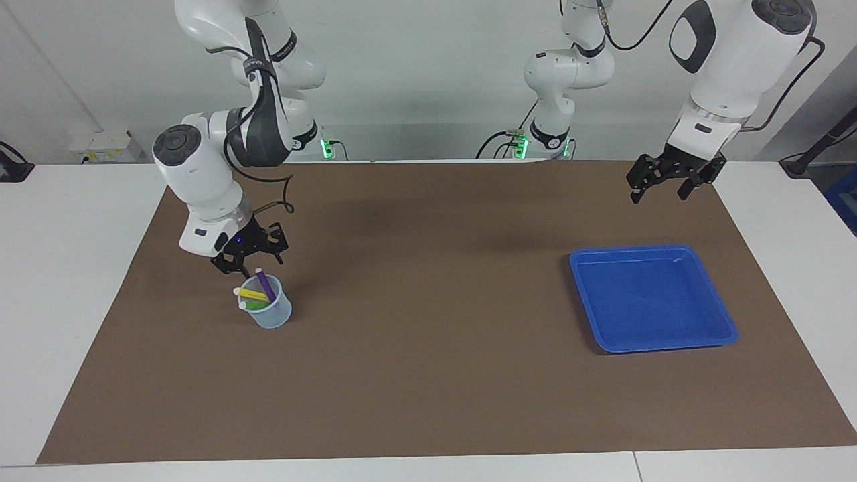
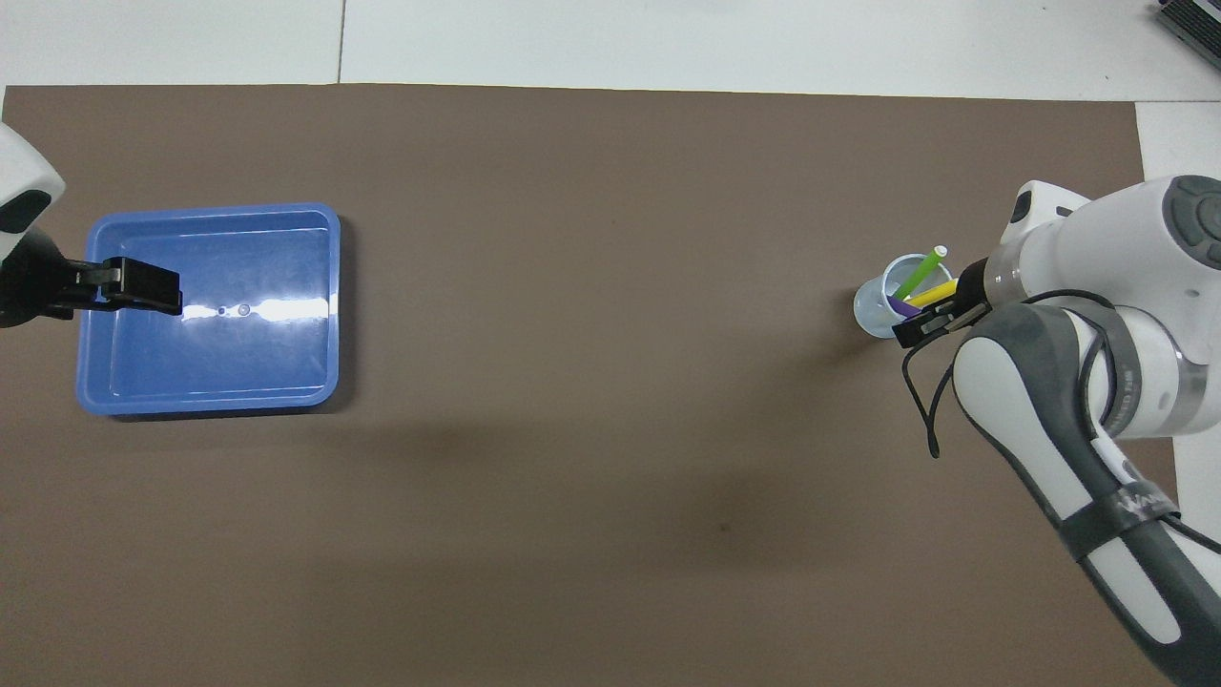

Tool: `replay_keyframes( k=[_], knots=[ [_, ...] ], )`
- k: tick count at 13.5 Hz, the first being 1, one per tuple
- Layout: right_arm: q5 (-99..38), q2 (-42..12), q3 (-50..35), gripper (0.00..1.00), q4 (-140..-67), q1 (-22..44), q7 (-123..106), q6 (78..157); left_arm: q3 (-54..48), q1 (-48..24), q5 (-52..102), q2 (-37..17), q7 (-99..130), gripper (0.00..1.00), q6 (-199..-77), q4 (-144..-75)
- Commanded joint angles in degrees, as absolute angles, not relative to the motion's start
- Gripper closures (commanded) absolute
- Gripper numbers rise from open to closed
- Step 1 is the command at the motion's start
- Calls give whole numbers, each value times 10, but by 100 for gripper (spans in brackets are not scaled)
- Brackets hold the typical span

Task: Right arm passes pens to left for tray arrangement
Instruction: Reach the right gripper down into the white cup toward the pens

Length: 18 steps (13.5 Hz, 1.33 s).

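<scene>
Clock directions are read on the facing view. A brown mat (image 1: 428, 375) covers most of the white table (image 1: 67, 268).

The right arm (image 1: 201, 181) bends down at about nine o'clock. The left arm (image 1: 730, 60) waits at about two o'clock.

The blue tray (image 1: 649, 301) lies flat on the mat near four o'clock, with nothing in it. A small translucent cup (image 1: 274, 316) stands upright on the mat near eight o'clock, well apart from the tray.

The left gripper (image 1: 669, 181) hangs in the air at twelve o'clock from the tray, its fingers spread wide and holding nothing. The right gripper (image 1: 249, 258) hangs just over the cup. Its fingers are partly apart and hold nothing.

All three pens lean in the cup. The purple pen (image 1: 265, 284) points up toward the right gripper, its whitish tip just under the fingers. The yellow pen (image 1: 254, 294) and the green pen (image 1: 254, 305) both slant toward nine o'clock.
</scene>
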<state>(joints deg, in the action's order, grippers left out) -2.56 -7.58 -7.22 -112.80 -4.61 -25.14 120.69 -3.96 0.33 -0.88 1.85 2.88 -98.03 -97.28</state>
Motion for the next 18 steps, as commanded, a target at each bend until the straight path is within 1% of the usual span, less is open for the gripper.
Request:
replay_keyframes(
  k=[1, 9, 10, 16, 18],
  knots=[
    [-1, -64, -74, 27, -1148, -48, -279, 1222, -38, 4, -18, 31, 31, 0, -998, -990],
    [11, -69, -73, 39, -1152, -55, -277, 1230, -36, 7, -18, 35, 40, 0, -984, -985],
    [11, -69, -73, 42, -1152, -54, -276, 1230, -37, 6, -18, 34, 40, 0, -990, -983],
    [11, -69, -73, 52, -1152, -54, -270, 1230, -39, 6, -18, 36, 31, 0, -992, -990],
    [11, -72, -73, 53, -1152, -55, -269, 1234, -37, 5, -18, 37, 38, 0, -981, -988]
  ],
)
